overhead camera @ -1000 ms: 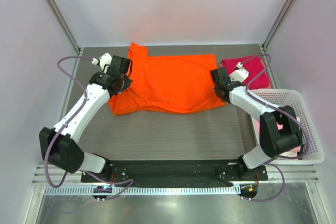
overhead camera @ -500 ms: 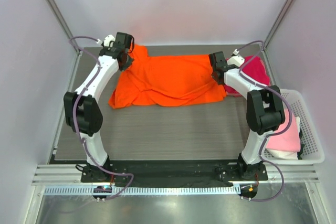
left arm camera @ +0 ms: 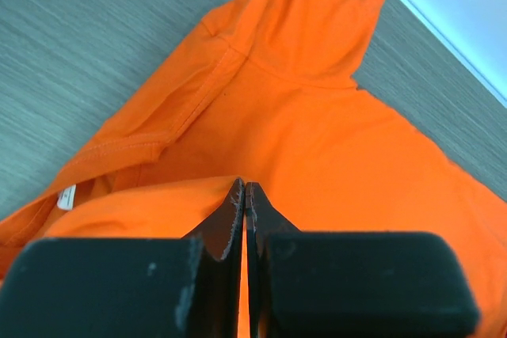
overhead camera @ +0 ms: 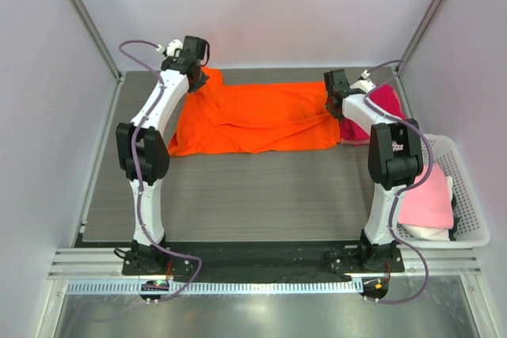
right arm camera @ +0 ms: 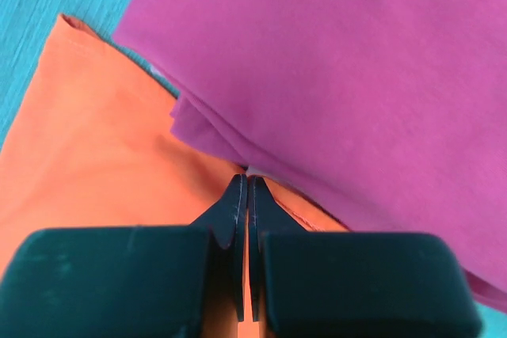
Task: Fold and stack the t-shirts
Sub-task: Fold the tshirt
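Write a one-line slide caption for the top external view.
Left gripper and right gripper pinch the orange t-shirt beside the magenta t-shirt.

So the table (overhead camera: 238,195) is a grey wood-grain top, boxed in by pale walls (overhead camera: 261,5), with a slanted metal post (overhead camera: 83,17) in each back corner. A white plastic lattice basket (overhead camera: 469,195) sits at the right edge. Up front there's a black plate (overhead camera: 261,257), a white slotted strip (overhead camera: 261,286) and a bare steel sheet (overhead camera: 261,314).

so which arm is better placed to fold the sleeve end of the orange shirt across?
Left, probably: the left gripper is shut on the orange shirt at its sleeve end; the right gripper pinches the opposite edge, beside the magenta shirt.
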